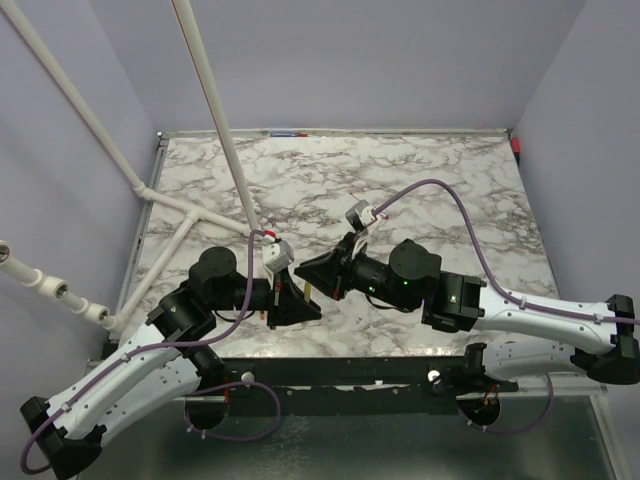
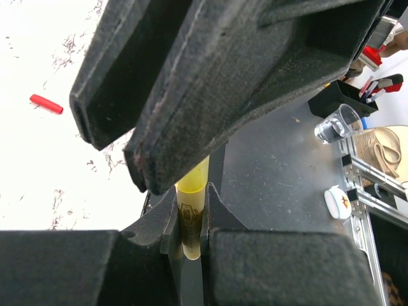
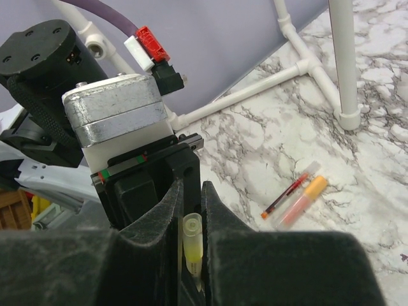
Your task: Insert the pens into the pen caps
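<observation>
The yellow pen is pinched in the closed left end effector, in the air above the near edge of the counter. The right end effector is clamped on a pale yellow cap facing it. Both seem light, stiff, slick plastic, so grip mid-barrel and push straight along the axis.

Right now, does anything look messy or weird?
Nothing is spilled or broken. One red cap lies all alone on the marble table, and two pens lie loose near the white pipe frame.
</observation>
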